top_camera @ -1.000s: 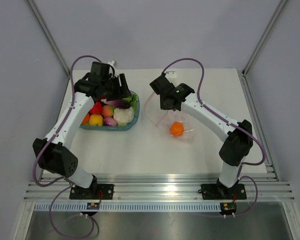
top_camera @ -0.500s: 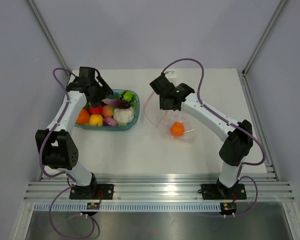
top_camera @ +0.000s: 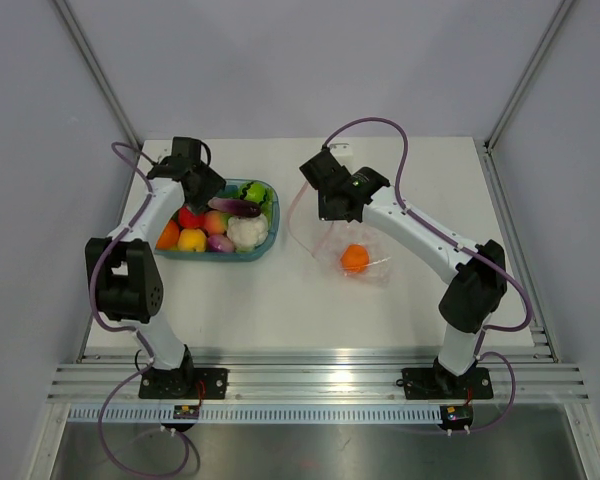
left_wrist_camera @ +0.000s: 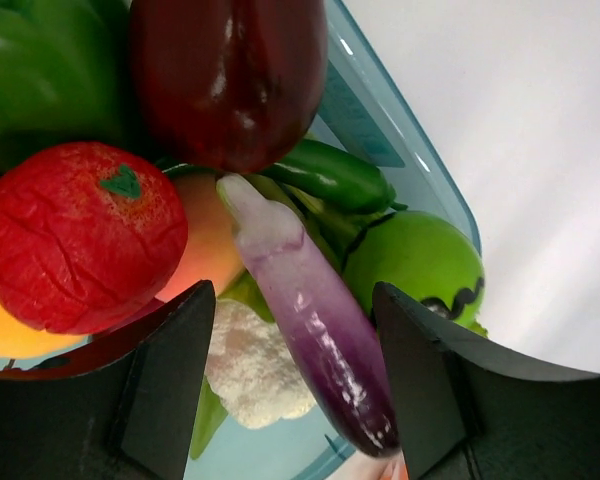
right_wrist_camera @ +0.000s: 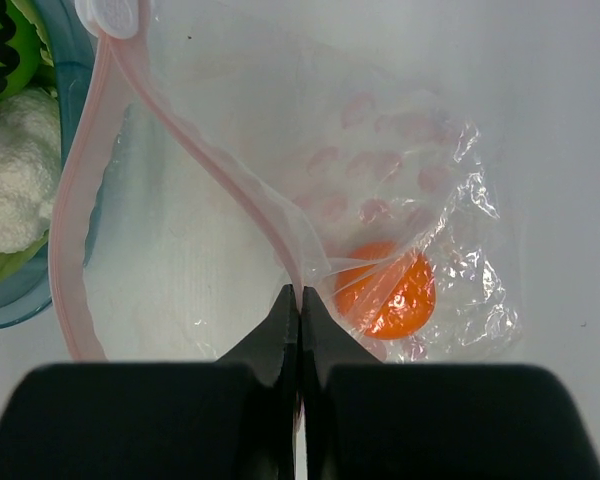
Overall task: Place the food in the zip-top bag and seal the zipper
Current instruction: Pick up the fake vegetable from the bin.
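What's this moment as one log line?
left gripper: open over purple eggplant in tray | right gripper: shut on zip-top bag mouth | orange ball: inside bag

1. The left arm [top_camera: 155, 212] and right arm [top_camera: 412, 226] have white tube links and bulky black joints.
2. Purple cables [top_camera: 366, 121] loop along both.
3. A small green light [top_camera: 356, 182] glows mid-frame.
4. The left end effector [left_wrist_camera: 292, 290] has matte black fingers [left_wrist_camera: 155, 390].
5. Black bases [top_camera: 180, 383] sit at the lower frame.

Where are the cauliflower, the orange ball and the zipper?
cauliflower [top_camera: 246, 232]: top view, its white middle.
orange ball [right_wrist_camera: 385, 290]: right wrist view, its middle, inside the bag.
zipper [right_wrist_camera: 75, 230]: right wrist view, midway along the pink strip's left run.
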Controlling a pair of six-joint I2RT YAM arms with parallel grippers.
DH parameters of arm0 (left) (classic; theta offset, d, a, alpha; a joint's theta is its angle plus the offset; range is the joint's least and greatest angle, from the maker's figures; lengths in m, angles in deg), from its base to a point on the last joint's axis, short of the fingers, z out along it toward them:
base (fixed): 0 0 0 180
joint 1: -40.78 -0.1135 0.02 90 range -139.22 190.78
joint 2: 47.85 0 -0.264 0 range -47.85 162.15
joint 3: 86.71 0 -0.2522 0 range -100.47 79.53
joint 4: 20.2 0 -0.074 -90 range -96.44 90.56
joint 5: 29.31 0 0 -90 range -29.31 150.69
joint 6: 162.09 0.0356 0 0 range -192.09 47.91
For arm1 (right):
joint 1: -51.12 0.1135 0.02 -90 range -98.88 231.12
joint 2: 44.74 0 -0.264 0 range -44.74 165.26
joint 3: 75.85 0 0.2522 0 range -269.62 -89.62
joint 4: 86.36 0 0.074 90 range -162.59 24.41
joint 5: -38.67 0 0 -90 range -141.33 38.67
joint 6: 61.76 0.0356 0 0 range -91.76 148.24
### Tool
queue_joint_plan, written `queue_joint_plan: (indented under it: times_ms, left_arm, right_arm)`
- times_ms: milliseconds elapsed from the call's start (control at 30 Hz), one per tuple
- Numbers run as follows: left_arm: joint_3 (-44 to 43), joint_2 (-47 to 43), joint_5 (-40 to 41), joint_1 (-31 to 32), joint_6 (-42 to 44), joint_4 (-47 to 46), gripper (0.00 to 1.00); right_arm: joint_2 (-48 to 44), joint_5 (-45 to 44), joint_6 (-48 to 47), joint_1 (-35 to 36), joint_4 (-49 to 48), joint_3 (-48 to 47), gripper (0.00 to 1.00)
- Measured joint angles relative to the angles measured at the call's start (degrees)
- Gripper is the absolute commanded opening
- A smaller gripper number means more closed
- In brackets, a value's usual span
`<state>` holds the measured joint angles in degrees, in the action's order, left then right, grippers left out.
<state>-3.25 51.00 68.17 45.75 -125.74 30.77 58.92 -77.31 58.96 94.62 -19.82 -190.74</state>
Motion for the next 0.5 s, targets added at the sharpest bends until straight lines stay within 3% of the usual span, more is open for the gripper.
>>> queue_joint_plan:
  times_ms: [200,333,500]
  left_arm:
    - [0.0,3.06,1.42,1.27,-1.01,-0.09,0.72]
    - [0.0,4.22,1.79,1.77,-1.81,-0.17,0.66]
    - [0.0,5.18,2.29,1.77,-2.51,-0.61,0.49]
  right_arm:
    - [0.0,0.11,0.15,0.02,0.0,0.02,0.0]
    - [-0.02,0.13,0.24,0.02,0.02,0.11,0.0]
    - [-0.28,0.15,0.44,0.02,0.02,0.63,0.0]
